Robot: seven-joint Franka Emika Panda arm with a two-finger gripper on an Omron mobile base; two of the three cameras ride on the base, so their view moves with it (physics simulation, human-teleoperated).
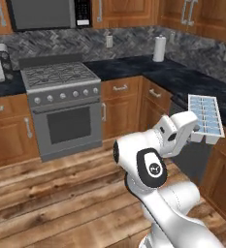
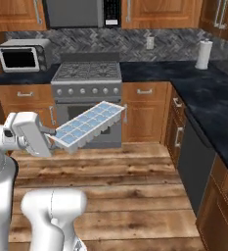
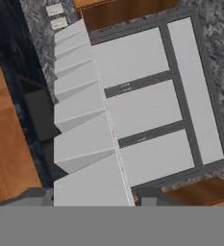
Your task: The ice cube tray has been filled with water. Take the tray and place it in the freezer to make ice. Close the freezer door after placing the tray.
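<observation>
Claw [image 2: 51,139] pinching one short end of ice cube tray [image 2: 88,125]; tray held in the air, clear of the dark tabletop [image 1: 182,80], over the wood floor [image 2: 135,191] in front of the stove [image 2: 88,88]. Cells w/ pale blue water [image 1: 206,116] face up, tray slightly tilted. Hand view: tray's white underside [image 3: 80,115] seen close up.

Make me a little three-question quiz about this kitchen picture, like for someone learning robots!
1. True or false: the gripper holds the small white plastic ice cube tray with pale-blue cells in the air.
2. What stands on the dark counter in the corner? A) white paper towel roll B) red kettle C) green bowl
3. Fill in: the grey stove sits below a grey ____.

Key: 1 true; 2 A; 3 microwave.
</observation>
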